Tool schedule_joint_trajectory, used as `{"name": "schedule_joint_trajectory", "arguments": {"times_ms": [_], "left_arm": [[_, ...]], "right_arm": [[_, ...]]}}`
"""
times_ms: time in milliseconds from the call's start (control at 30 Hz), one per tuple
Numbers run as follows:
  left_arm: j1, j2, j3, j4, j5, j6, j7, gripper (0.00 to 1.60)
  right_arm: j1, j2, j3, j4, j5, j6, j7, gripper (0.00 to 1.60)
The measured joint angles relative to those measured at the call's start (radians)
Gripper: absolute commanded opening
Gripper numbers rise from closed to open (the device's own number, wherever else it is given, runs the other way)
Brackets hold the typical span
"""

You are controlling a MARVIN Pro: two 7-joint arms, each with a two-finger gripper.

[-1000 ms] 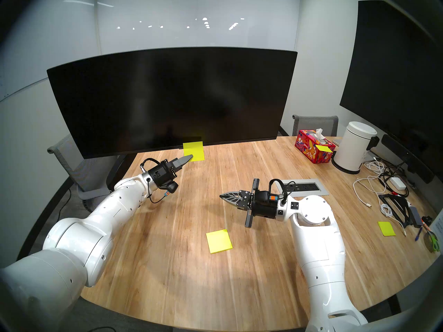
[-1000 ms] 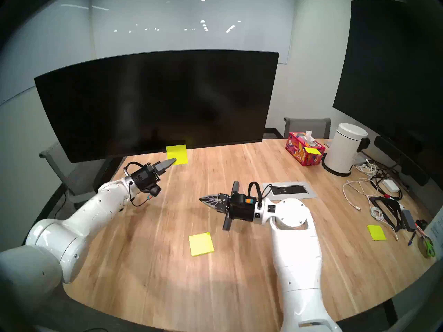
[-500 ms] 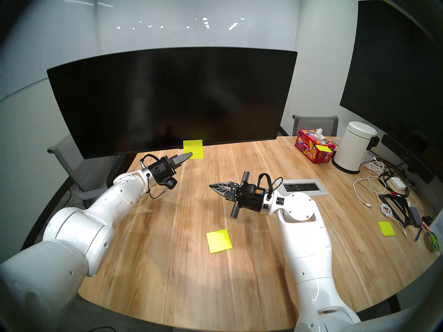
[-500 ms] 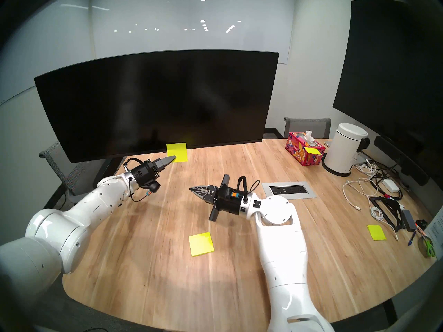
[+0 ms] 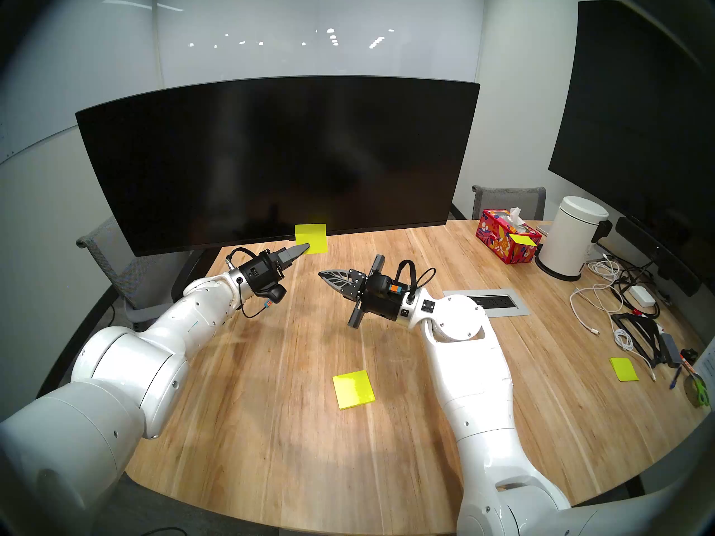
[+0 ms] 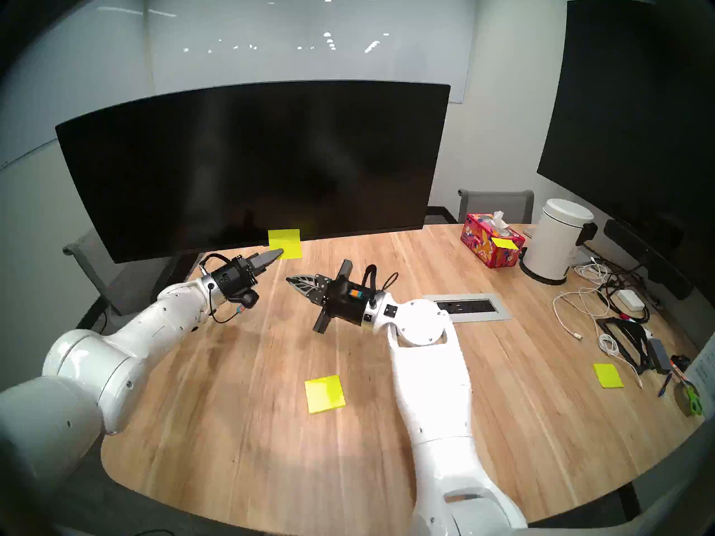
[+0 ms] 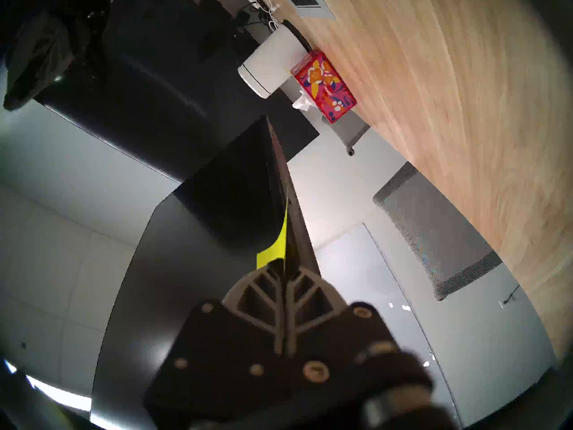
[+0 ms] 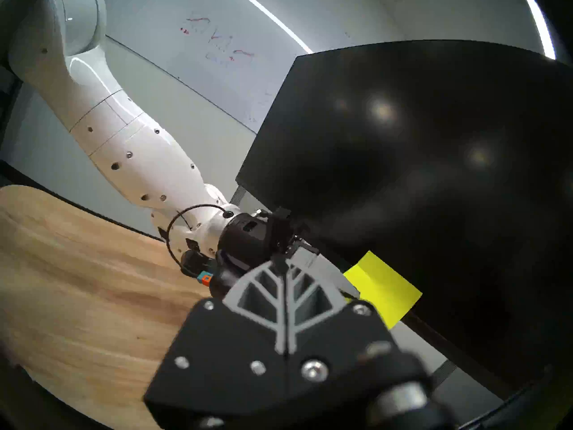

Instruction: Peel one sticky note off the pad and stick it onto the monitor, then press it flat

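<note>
Contact along the sticky note's [image 5: 311,237] top strip is what this step calls for. The left gripper [image 5: 305,247] has its jaws together on the sheet's lower left corner and holds it up at the bottom bezel of the monitor [image 5: 278,156]. Seen edge-on from the left wrist, the sticky note curves away from the gripper and meets the monitor's lower rim only at its far end, so the paper near the fingertips looks unstuck.

Judging from that, the left gripper should hold its clamp until the other arm pins the sheet. Letting go sooner risks the note peeling off under its own curl.

The right gripper [image 5: 324,274] has its jaws together and empty. It hangs above the table [image 5: 271,427], with the sticky note ahead of its tip and slightly above. With closed jaws it makes a blunt pusher. I would bring it onto the note's upper half, beside the left gripper's tip, and wipe outward along the bezel.

Room is tight on one side only: the left gripper sits just beside the target spot, so the right one should approach from the note's free side. Only a small strip of the sheet hangs below the monitor's lower edge with nothing behind it, so pressing there only bends the paper. The pad [image 5: 354,389] lies well nearer to me than the right gripper and below it, clear of both arms.
</note>
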Motion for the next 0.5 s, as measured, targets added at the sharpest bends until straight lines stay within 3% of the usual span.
{"name": "schedule_joint_trajectory", "arguments": {"times_ms": [500], "left_arm": [[-0.016,-0.012,0.002,0.034,0.004,0.012,0.035,0.00]], "right_arm": [[0.096,-0.056,-0.027,0.137,-0.038,-0.056,-0.083,0.00]]}}
